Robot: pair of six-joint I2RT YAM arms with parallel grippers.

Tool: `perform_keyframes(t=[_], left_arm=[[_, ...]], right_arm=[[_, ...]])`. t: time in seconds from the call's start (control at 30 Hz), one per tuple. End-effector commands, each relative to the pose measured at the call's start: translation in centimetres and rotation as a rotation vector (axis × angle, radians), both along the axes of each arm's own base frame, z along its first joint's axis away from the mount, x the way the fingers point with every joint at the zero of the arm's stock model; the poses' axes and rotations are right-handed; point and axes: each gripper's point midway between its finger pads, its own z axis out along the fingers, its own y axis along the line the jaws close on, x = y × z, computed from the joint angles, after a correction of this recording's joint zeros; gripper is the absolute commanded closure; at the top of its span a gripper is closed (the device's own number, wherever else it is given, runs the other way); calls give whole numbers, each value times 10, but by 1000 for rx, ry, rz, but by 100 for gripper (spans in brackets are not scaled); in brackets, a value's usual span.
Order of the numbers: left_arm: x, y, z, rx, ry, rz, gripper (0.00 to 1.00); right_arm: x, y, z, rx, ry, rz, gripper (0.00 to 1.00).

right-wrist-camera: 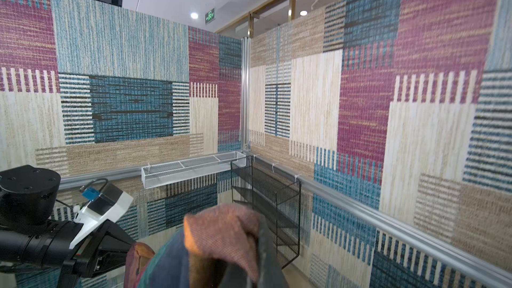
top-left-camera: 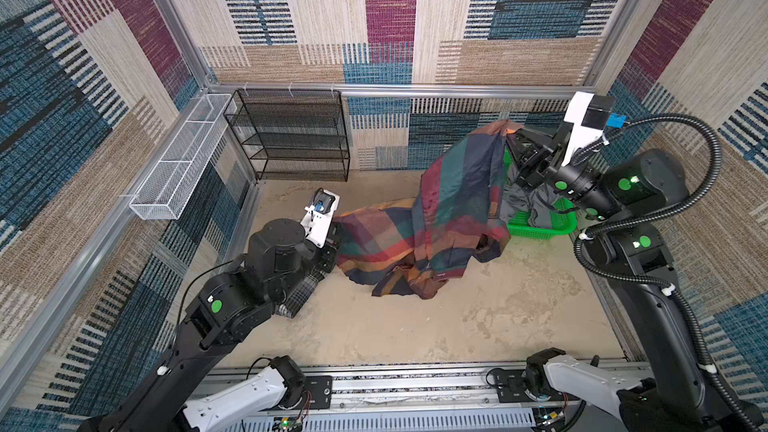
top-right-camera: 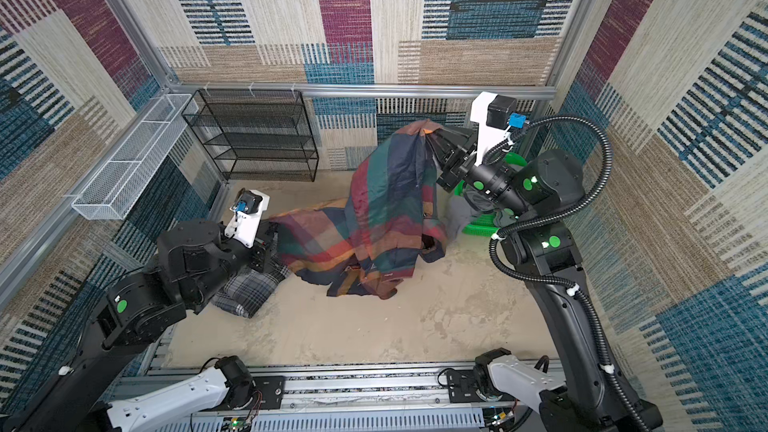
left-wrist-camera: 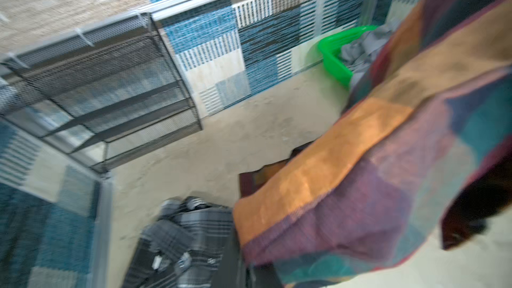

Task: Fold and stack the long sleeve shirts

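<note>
A black mesh rack [top-left-camera: 291,139] stands against the back wall at the far left corner of the desk [top-left-camera: 478,326], and a white mesh tray [top-left-camera: 178,160] hangs on the left wall's rail just beside it. The left arm covers much of the grey plaid shirt [top-right-camera: 249,290], which lies folded on the desk near the left edge. The large plaid shirt [top-left-camera: 453,205] is stretched between both hands. The right hand [top-left-camera: 509,135], raised near the back wall, is closed tight on a top corner. The left hand [top-left-camera: 334,238], well above the desk, is clamped on the shirt's left edge, and the hem trails on the desk. The hanging cloth and the right arm hide part of the green basket [top-left-camera: 540,232] in the far right corner; a grey cloth [top-left-camera: 523,205] fills it and hangs over its rim
</note>
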Motion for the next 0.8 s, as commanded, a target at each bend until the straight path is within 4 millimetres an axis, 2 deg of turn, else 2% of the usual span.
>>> perform_keyframes(t=[0.0, 0.23, 0.33, 0.43, 0.57, 0.77], left_arm=[[21, 22, 47, 173, -178, 104, 100], [53, 35, 131, 268, -423, 248, 100], [69, 24, 147, 311, -497, 260, 100], [82, 21, 164, 321, -577, 299, 100], [101, 35, 198, 244, -681, 380, 100], [130, 13, 234, 215, -847, 333, 100]], right_arm=[[-7, -13, 31, 20, -108, -83, 100], [-7, -12, 46, 44, -144, -77, 100], [3, -7, 46, 59, -148, -49, 100], [20, 3, 45, 49, -135, -13, 100], [50, -5, 59, 85, -154, -42, 100], [100, -9, 75, 100, -173, 11, 100]])
